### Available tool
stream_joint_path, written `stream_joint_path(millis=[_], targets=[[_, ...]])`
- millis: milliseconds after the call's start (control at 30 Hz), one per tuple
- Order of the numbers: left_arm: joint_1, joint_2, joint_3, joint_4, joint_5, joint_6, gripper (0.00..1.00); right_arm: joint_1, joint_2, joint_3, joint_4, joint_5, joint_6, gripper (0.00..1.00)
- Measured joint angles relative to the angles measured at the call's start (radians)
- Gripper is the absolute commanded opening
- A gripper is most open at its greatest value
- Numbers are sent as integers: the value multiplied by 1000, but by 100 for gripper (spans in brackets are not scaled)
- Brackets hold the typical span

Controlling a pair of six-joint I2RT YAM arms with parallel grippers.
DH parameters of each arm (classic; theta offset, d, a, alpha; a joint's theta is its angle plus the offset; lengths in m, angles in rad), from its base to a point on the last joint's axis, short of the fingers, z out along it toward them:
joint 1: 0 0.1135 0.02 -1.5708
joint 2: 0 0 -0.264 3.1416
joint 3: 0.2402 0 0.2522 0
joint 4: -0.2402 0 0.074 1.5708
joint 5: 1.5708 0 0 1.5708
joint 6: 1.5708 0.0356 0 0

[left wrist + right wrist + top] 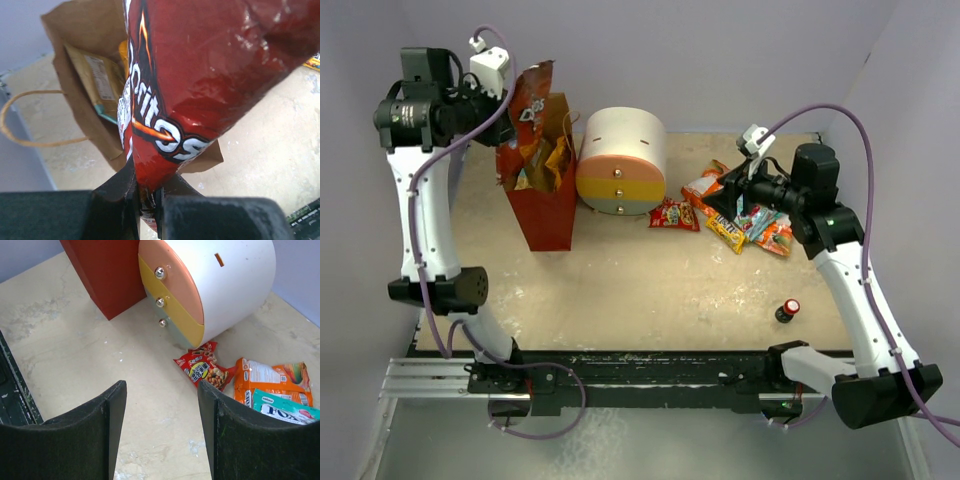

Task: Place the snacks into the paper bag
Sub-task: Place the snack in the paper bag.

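The red Doritos bag (200, 75) is being pinched at one edge by the left gripper (148, 200) above the open paper bag (545, 215). Most of the interior is being hidden by its bulk, with only a tan packet (97, 82) and a yellow-orange one showing inside. A round drawer unit (622, 160) is standing just beside the bag, between it and the small snack packets (740, 215) on the table (620, 290). The right gripper (162, 425) is being held spread and empty near them.
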Motion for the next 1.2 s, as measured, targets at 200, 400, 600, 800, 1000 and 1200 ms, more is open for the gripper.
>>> stream_joint_path(millis=[200,400,600,800,1000,1200], targets=[[1,142,78,-80,57,-16,0,0,-7,-22,2,-1,0,62],[2,164,30,-104,107,-55,0,0,-8,-35,7,-2,0,62],[17,168,-45,-105,147,-84,0,0,-12,-42,10,-4,1,62],[51,187,-54,-101,164,-109,0,0,-20,-42,11,-4,3,62],[61,210,-54,-101,181,-121,0,0,-19,-42,12,-4,5,62],[61,277,-54,-101,195,-128,3,0,-19,-47,17,1,8,62]])
